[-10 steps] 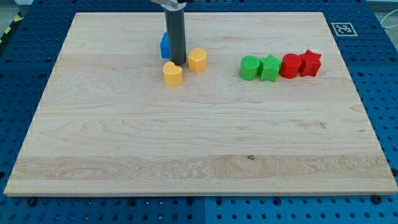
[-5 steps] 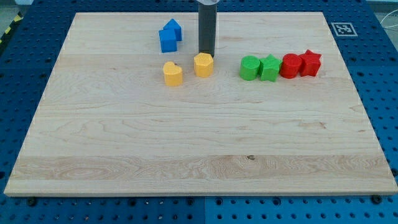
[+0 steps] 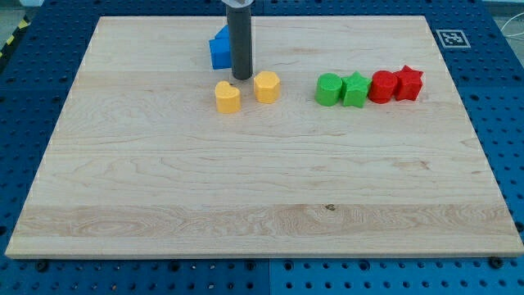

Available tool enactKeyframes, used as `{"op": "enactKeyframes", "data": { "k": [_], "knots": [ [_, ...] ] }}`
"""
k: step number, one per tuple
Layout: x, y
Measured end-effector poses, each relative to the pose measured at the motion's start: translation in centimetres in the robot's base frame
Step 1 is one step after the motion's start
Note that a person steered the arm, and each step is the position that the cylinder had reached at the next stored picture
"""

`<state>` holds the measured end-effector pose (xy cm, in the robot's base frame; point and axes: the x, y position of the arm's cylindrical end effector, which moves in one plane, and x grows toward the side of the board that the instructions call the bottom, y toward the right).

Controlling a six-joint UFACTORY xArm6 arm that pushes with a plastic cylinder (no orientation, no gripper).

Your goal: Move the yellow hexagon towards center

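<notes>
wooden board (image 3: 262,188) resting on a blue perforated table (image 3: 24,98), seen from the one camera. the arm's dark rod (image 3: 241,41) comes down from the view's top; its tip (image 3: 241,78) stands on the board just above the gap between two yellow blocks. there is no claw on this arm, only the rod, so nothing is apart, together or clamped. the yellow hexagon (image 3: 266,86) lies just to the lower right of the tip, in the upper middle of the board, above the board's centre; whether tip and hexagon touch cannot be told. the second yellow block (image 3: 228,96), rounded with a notch, sits just to the lower left of the tip and near the hexagon, apart from it. a blue block (image 3: 219,49), partly hidden behind the rod, lies at the tip's upper left; its shape cannot be made out. toward the view's right runs a row of four close-set blocks: green cylinder (image 3: 329,88), green star (image 3: 355,89), red cylinder (image 3: 381,86), red star (image 3: 408,83). a square printed marker (image 3: 450,38) sits at the board's upper right corner.
</notes>
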<state>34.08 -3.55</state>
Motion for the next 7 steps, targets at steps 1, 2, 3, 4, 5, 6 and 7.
{"op": "enactKeyframes", "data": {
  "k": [1, 2, 3, 4, 5, 6, 7],
  "knots": [
    [0.9, 0.0],
    [2.6, 0.0],
    [3.6, 0.5],
    [3.6, 1.9],
    [3.6, 3.3],
    [3.6, 3.5],
    [3.6, 3.6]
  ]
}}
